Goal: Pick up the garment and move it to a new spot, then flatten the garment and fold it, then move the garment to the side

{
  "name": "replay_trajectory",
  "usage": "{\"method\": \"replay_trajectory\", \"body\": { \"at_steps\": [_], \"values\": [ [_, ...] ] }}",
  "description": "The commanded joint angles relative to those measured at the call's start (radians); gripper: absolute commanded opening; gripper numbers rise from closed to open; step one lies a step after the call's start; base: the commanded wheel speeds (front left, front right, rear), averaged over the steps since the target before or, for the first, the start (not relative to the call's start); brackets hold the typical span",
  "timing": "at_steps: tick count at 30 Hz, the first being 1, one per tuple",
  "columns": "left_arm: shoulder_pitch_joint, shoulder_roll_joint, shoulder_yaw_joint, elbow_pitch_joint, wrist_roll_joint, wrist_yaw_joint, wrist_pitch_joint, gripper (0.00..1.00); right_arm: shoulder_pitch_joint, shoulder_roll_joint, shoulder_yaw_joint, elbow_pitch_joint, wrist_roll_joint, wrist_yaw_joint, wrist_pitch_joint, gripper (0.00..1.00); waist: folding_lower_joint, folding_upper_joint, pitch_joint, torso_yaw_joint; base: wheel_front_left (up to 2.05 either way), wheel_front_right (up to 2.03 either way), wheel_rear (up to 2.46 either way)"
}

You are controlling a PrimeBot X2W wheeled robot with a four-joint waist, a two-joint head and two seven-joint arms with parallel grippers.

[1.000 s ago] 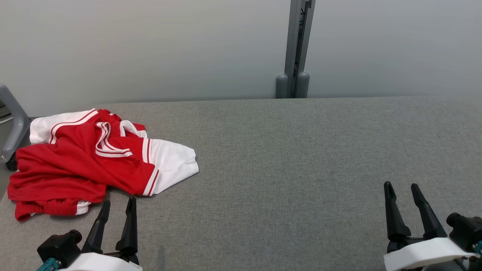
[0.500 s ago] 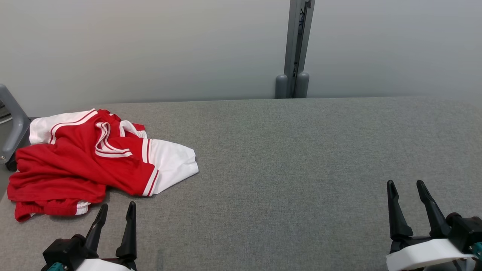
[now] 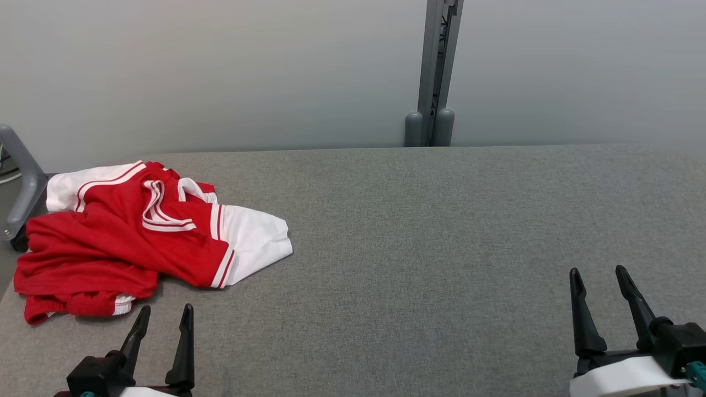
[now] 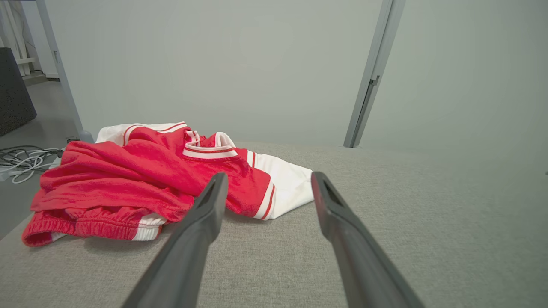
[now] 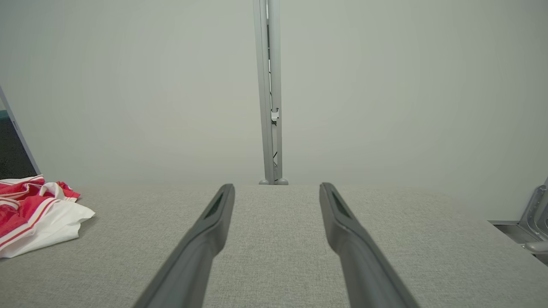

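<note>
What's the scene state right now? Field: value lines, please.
surface: grey fabric-covered table
garment: red top with white sleeves and striped trim
garment state: crumpled in a heap, not flattened or folded
garment position: left end of the table, near its left edge
left gripper: open, empty, just short of the garment's near edge, not touching it
right gripper: open, empty, at the table's near right, far from the garment
background: plain grey wall with a vertical grey post
task stage: pick-up not yet done
</note>
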Motion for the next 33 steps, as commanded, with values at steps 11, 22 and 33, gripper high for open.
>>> {"method": "replay_trajectory", "body": {
  "at_steps": [11,22,33],
  "values": [
    [0.013,-0.001,0.025,0.006,0.094,0.001,-0.027,1.00,0.020,-0.009,-0.031,0.007,-0.100,0.002,-0.030,1.00,0.0000,-0.0001,-0.005,-0.001,0.00,0.00,0.00],
    [0.021,-0.007,0.037,0.012,0.122,-0.002,-0.038,1.00,0.026,-0.010,-0.037,0.010,-0.141,0.002,-0.041,1.00,0.0000,-0.0001,-0.010,0.003,0.00,0.00,0.00],
    [0.023,-0.012,0.045,0.008,0.116,-0.002,-0.038,1.00,0.031,-0.010,-0.043,0.007,-0.140,0.002,-0.040,1.00,0.0000,-0.0001,-0.012,0.005,0.00,0.00,0.00]
  ]
}}
